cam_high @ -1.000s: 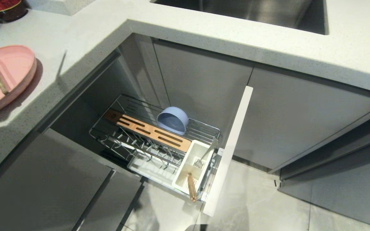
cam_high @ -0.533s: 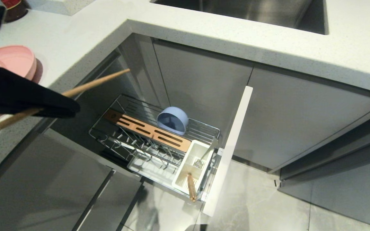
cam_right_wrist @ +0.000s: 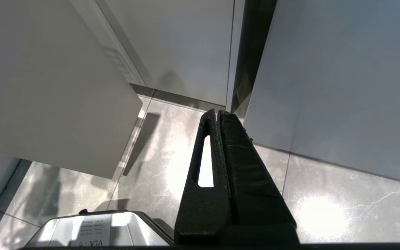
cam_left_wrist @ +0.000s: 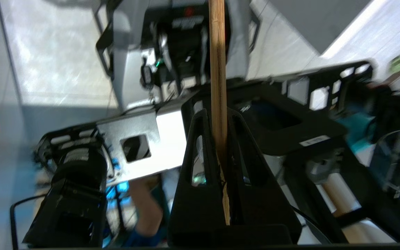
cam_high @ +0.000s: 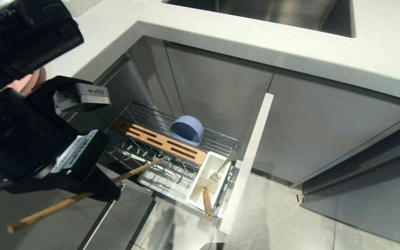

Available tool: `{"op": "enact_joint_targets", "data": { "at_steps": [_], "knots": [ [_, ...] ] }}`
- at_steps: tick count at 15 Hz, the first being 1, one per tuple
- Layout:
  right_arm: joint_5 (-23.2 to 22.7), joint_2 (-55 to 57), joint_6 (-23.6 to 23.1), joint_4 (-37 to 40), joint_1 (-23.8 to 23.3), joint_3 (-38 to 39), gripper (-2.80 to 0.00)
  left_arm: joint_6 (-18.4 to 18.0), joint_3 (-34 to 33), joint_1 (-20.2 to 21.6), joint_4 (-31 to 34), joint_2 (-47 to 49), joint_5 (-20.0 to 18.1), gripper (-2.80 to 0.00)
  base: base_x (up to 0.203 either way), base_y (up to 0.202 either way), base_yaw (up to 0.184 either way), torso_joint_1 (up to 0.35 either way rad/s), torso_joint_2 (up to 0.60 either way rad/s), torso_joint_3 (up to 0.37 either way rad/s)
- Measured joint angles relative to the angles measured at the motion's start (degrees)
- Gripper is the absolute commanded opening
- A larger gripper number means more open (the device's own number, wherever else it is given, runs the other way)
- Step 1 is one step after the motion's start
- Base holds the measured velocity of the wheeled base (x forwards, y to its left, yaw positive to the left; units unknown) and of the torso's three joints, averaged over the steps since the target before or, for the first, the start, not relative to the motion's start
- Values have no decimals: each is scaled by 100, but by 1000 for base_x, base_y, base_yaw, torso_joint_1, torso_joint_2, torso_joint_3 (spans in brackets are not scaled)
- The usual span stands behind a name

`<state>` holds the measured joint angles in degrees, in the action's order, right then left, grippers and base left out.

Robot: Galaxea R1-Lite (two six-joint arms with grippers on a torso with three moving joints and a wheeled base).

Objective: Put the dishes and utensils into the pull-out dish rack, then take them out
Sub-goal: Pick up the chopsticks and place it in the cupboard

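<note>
The pull-out dish rack (cam_high: pixel 225 139) stands open below the counter, behind its white front panel (cam_high: pixel 252 156). A light-blue bowl (cam_high: pixel 187 130) lies on its side in the rack. In the white cutlery box (cam_high: pixel 205 180) are one chopstick (cam_high: pixel 207 205) and a metal fork (cam_high: pixel 217 175). My left gripper (cam_high: pixel 115 189) is shut on a second chopstick (cam_high: pixel 64 205), left of the rack, with the stick's tip over the rack's wire pegs. From the left wrist that chopstick (cam_left_wrist: pixel 217 69) runs out between the fingers (cam_left_wrist: pixel 200 146). A sliver of pink plate (cam_high: pixel 36 79) shows behind the left arm. My right gripper (cam_right_wrist: pixel 218 113) is shut and empty, low over the floor.
A slotted wooden board (cam_high: pixel 160 140) lies across the rack. The white countertop (cam_high: pixel 221 34) with a steel sink (cam_high: pixel 273 14) overhangs grey cabinet doors (cam_high: pixel 325 128). Tiled floor (cam_high: pixel 283 215) lies in front of the rack. My left arm fills the head view's left side.
My left arm has swung from the plate on the counter down and right, carrying the chopstick. The stick's tip now reaches the rack. The rack's contents have not moved.
</note>
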<state>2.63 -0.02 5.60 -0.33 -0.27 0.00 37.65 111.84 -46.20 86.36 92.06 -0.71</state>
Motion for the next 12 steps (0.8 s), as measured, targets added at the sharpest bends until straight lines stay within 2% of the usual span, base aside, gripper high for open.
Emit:
{"op": "enact_joint_targets", "data": {
  "at_steps": [3,4,8,12],
  "knots": [
    [-1,0,0,0,0,0,-280,-29,-202,-171,41,343,-109,-280,0,0,0,0,0,0],
    [0,0,0,0,0,0,-280,-143,-302,-198,48,443,-163,-280,0,0,0,0,0,0],
    [-1,0,0,1,0,0,-280,-860,-904,-226,-18,706,-204,-280,0,0,0,0,0,0],
    [0,0,0,2,0,0,-280,-1610,-1616,-222,-366,806,-171,-280,0,0,0,0,0,0]
  ]
}}
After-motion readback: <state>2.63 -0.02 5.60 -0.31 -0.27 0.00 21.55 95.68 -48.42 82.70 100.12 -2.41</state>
